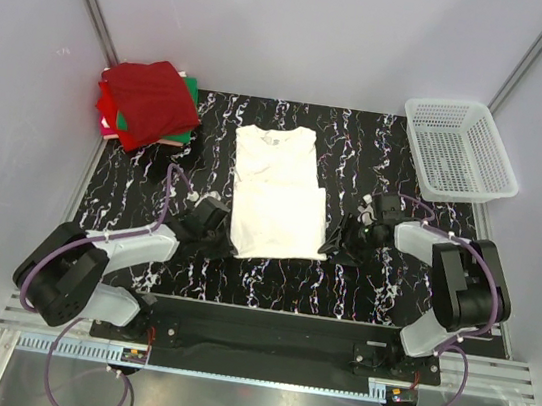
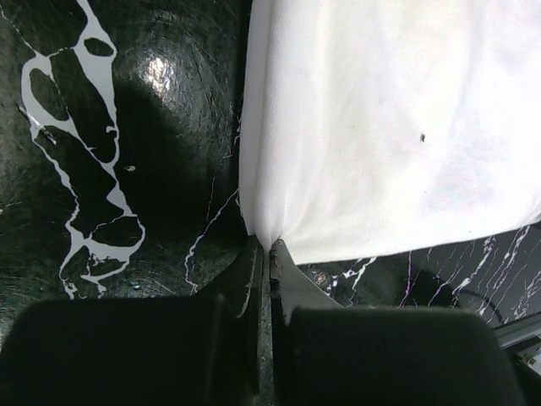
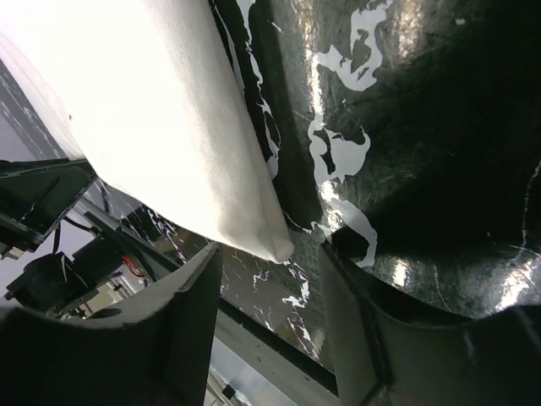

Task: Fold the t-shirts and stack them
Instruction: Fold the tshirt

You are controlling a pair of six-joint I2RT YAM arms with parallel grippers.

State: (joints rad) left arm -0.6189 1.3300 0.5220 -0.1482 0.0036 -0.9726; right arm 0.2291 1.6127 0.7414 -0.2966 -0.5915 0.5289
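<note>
The white t-shirt (image 1: 273,191) lies partly folded in the middle of the black marbled table (image 1: 360,286), its neck toward the back. My left gripper (image 1: 223,240) is at its near left corner, shut on that corner of the white t-shirt (image 2: 380,127), and the cloth puckers into the gripper's (image 2: 265,247) tips. At the near right corner my right gripper (image 1: 334,246) stands open. In the right wrist view the shirt's folded corner (image 3: 275,245) rests loose on the table between the gripper's (image 3: 270,258) fingers. A stack of folded dark red, bright red and green t-shirts (image 1: 149,103) sits at the back left.
A white mesh basket (image 1: 458,149) stands at the back right corner, partly off the dark mat. White walls enclose the table on three sides. Both arms' bases are fixed to a rail at the near edge (image 1: 272,343).
</note>
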